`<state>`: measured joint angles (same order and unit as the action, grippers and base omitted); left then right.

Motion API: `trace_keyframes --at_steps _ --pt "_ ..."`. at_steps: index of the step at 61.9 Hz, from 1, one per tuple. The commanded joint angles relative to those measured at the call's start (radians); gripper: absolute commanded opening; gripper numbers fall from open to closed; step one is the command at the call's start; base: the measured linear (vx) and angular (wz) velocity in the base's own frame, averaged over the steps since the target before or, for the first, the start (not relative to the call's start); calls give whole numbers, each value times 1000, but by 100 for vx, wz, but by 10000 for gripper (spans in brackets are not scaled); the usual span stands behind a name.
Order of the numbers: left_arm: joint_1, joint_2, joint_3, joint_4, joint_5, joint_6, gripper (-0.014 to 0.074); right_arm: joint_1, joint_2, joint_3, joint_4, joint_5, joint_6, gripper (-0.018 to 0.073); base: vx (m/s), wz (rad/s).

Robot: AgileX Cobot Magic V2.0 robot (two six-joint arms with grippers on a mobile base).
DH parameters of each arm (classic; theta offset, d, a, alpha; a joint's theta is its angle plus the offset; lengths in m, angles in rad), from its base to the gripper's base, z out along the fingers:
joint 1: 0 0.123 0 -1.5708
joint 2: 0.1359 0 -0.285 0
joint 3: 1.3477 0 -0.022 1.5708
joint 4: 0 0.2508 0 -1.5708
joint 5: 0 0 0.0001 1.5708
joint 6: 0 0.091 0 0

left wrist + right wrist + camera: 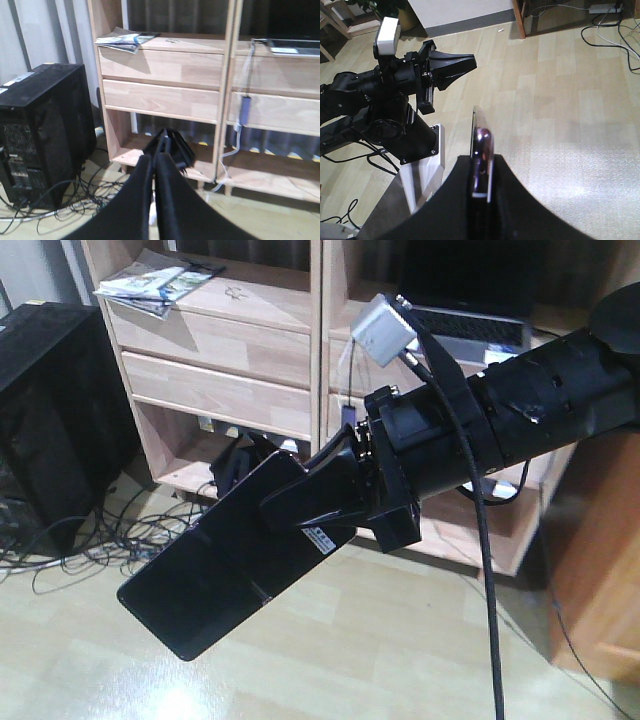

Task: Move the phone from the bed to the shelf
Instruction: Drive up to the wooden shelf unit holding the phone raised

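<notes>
Before the pale-wood shelf [215,350], clear of its boards, the right gripper [285,502] clamps one end of the glossy phone [200,585]; stiff, slick and probably fragile, it suits a flat-face pinch. The left gripper [154,167] is closed on nothing.

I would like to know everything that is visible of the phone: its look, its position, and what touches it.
The phone is a long, flat, glossy black slab with a crease across its middle and a small white sticker near the gripped end. Seen edge-on from the right wrist, its rim looks like pinkish metal. The right pincer clamps one end, so it hangs tilted in the air, free end lower, above the pale floor and in front of the wooden shelf. Nothing else touches it.
</notes>
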<state>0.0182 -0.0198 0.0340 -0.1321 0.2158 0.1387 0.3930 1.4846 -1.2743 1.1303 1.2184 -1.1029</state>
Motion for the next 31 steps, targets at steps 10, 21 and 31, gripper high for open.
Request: trace_keyframes --at_steps 10,21,31 --pt "-4 -6 1 -6 -75 -4 1 -2 -40 -28 87 72 -10 -4 32 6" --pt "-4 -6 1 -6 -75 -4 1 -2 -40 -28 87 72 -10 -4 33 -6" --pt "-4 -6 1 -6 -75 -4 1 -2 -40 -28 87 72 -10 -4 34 -20"
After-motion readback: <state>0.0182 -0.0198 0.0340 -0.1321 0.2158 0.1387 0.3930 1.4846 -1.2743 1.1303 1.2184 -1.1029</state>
